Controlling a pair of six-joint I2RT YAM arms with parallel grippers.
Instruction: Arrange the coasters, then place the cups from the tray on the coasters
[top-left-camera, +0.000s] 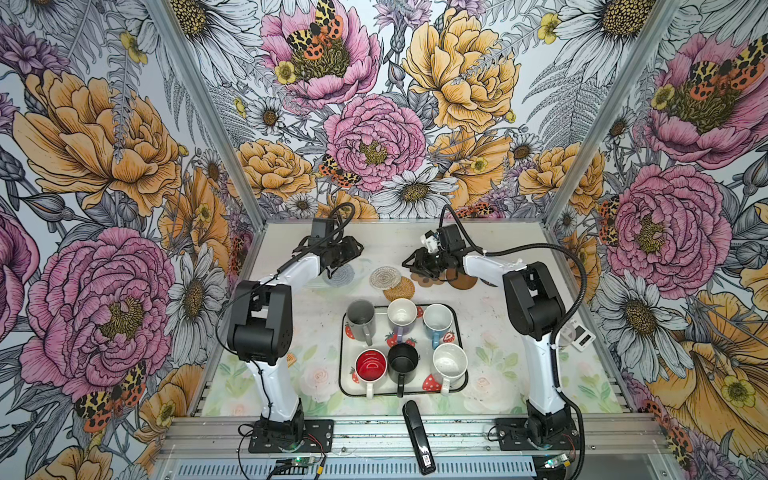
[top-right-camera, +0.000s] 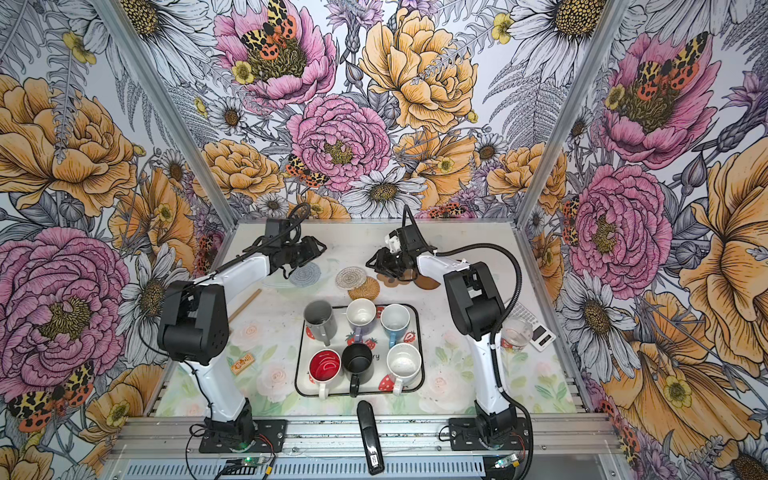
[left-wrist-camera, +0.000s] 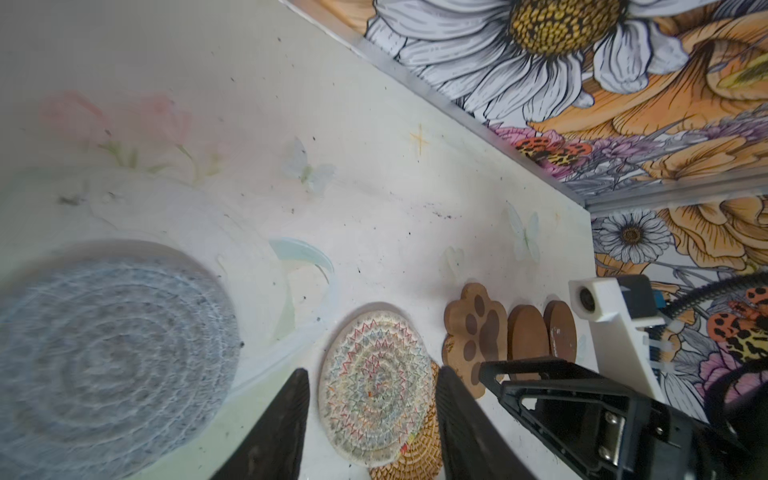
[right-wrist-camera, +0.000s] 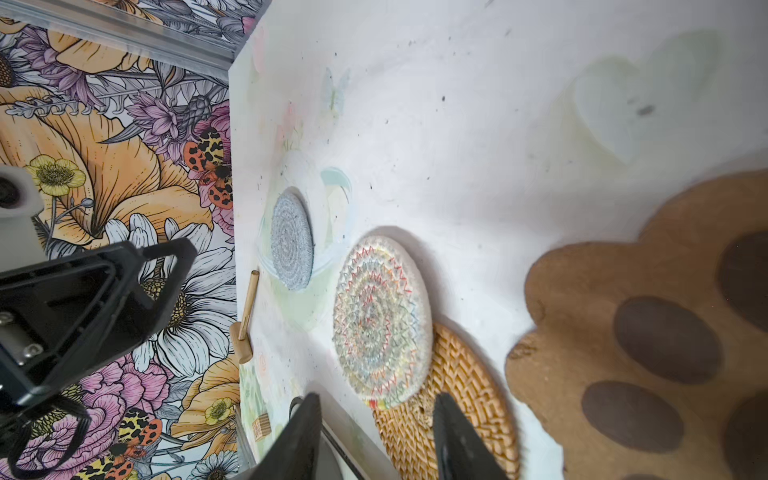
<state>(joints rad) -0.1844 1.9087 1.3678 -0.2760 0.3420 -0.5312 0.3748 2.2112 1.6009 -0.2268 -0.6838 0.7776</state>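
On the desk (top-left-camera: 498, 374), the black-rimmed white strawberry-print tray (top-left-camera: 347, 374) holds six handled mugs (top-left-camera: 402, 357). Beyond lie the cream multicolour-stitched round coaster (top-left-camera: 385, 277) overlapping the tan woven rattan coaster (top-left-camera: 402, 291), the grey-blue crocheted coaster (right-wrist-camera: 292, 243) left, the brown paw-shaped coaster (left-wrist-camera: 478, 328) right. Above them the left gripper (left-wrist-camera: 370, 374) and right gripper (right-wrist-camera: 376, 399) hover part-open, empty.

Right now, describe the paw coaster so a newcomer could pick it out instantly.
Find the strawberry tray of mugs mid-table; coasters lie in a row just beyond it. The paw coaster sits between the tan rattan round and two plain brown discs: the only non-round one, brown with darker pads.
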